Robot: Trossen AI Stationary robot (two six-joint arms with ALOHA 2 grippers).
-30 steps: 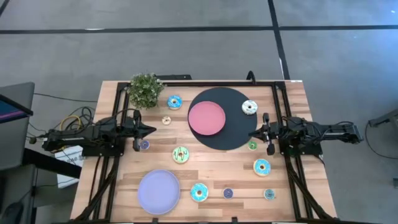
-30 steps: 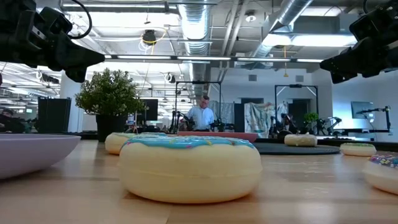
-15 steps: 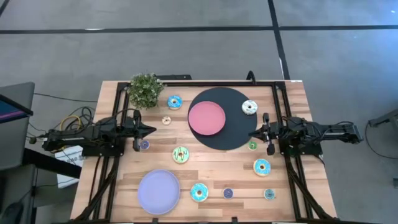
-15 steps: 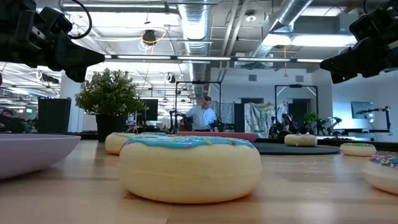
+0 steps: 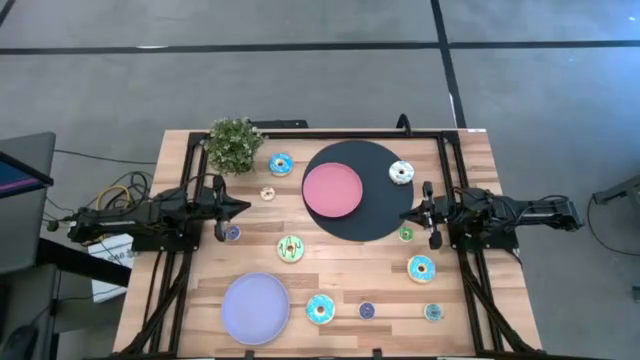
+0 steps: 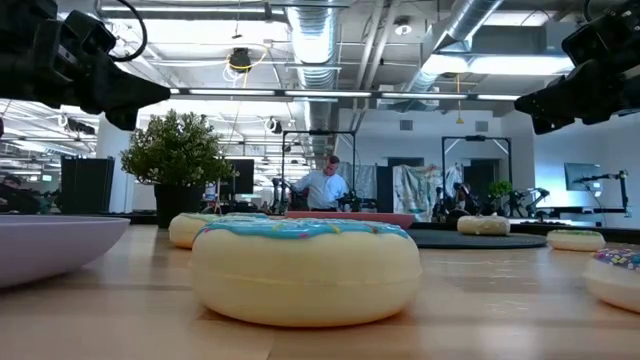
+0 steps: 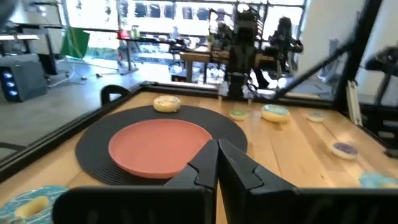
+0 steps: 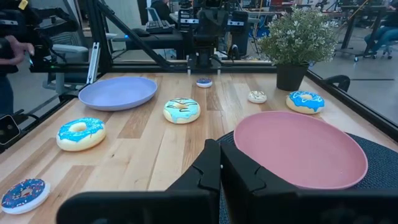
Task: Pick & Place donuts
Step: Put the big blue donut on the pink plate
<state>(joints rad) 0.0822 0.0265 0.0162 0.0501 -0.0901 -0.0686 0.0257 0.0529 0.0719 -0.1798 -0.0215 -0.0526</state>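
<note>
Pink plate [image 5: 332, 189] on black mat [image 5: 372, 225]; potted plant [image 5: 235, 144], lavender plate [image 5: 255, 308].

Bright overhead light — soft, blurry backgrounds.

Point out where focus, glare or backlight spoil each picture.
High view: even light, all sharp. Low view: the blue-iced cream donut looms large up close, and bright ceiling lights leave both arms as dark shapes. Left wrist view: bright windows behind wash out the room, and the flat pink round plate looks soft. Right wrist view: the shut dark fingers blur up close.
</note>
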